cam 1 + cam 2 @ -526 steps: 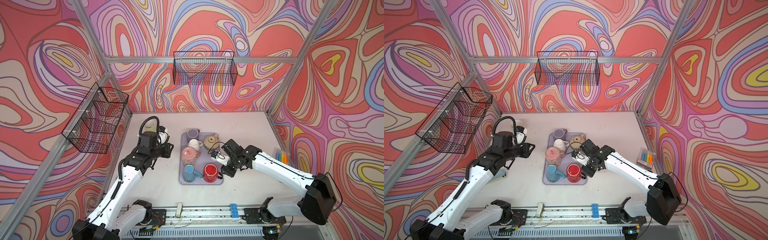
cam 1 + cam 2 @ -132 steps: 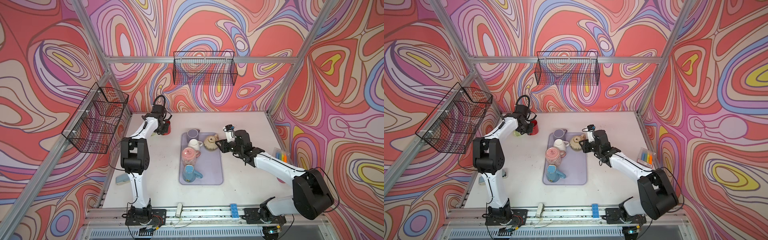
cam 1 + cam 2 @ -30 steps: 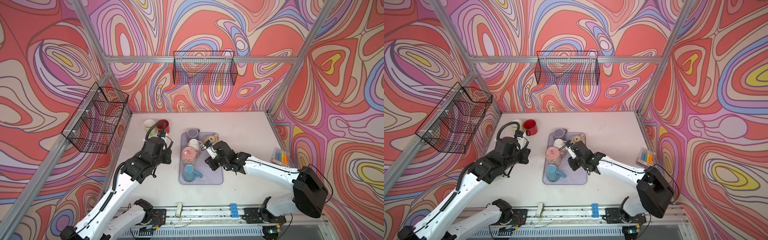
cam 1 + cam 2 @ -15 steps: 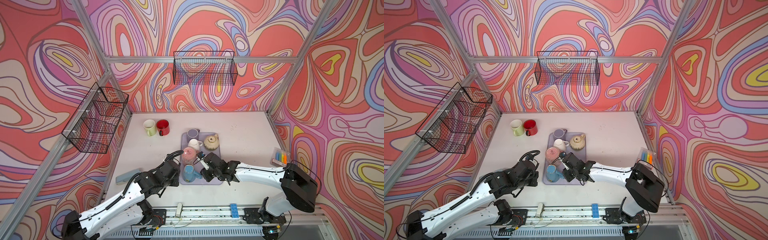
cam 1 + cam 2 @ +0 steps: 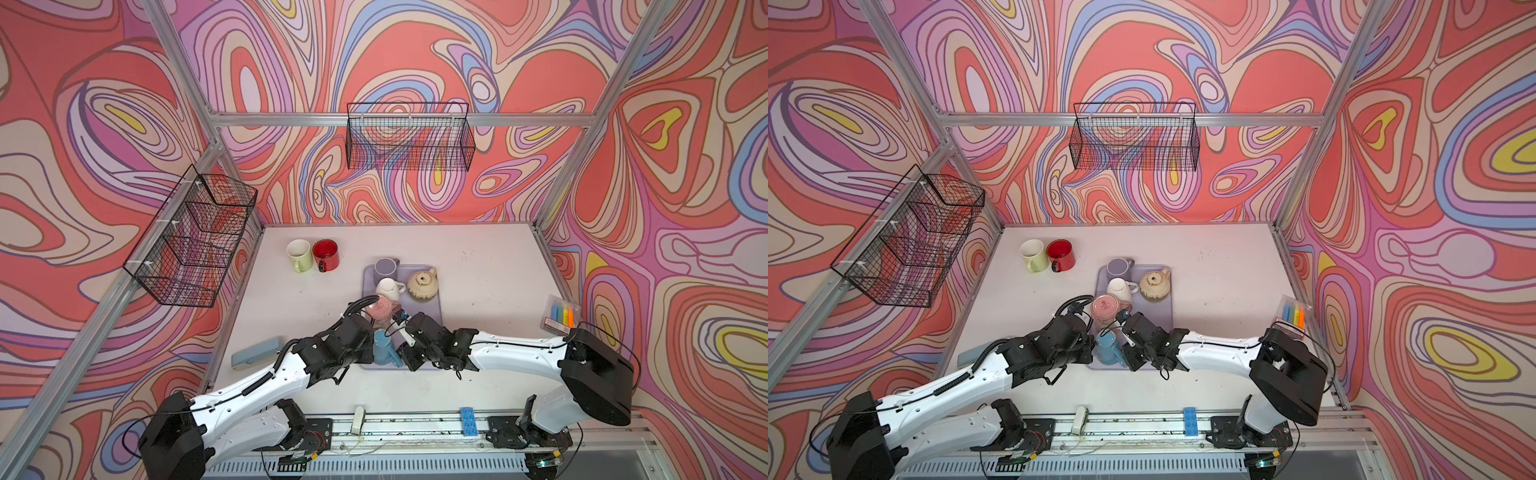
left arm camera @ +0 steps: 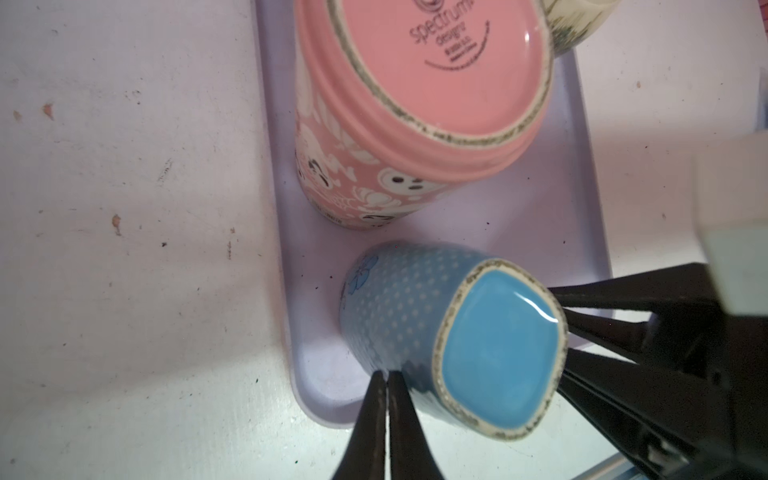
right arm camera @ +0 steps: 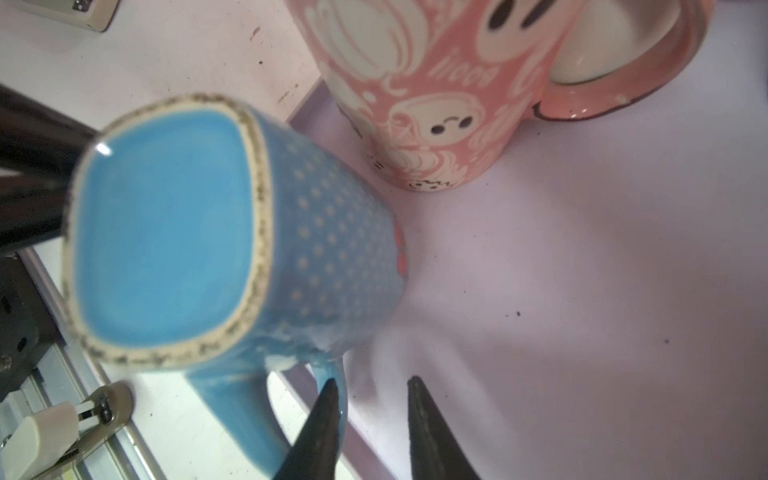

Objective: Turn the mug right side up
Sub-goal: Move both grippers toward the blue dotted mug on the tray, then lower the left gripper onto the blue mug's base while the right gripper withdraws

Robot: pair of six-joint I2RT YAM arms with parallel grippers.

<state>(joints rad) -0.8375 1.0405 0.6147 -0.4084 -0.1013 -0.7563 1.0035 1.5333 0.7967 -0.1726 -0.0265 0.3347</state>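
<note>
Blue mug (image 6: 399, 316): glossy glazed ceramic, rough unglazed foot ring. Pink mug (image 6: 415, 83): same glossy glaze, gritty speckled ring. Tray (image 6: 540, 216): smooth matt plastic. Table (image 6: 124, 166): matt, scuffed, speckled. My right gripper (image 7: 372, 380): matt black plastic fingers (image 7: 428, 428).
</note>
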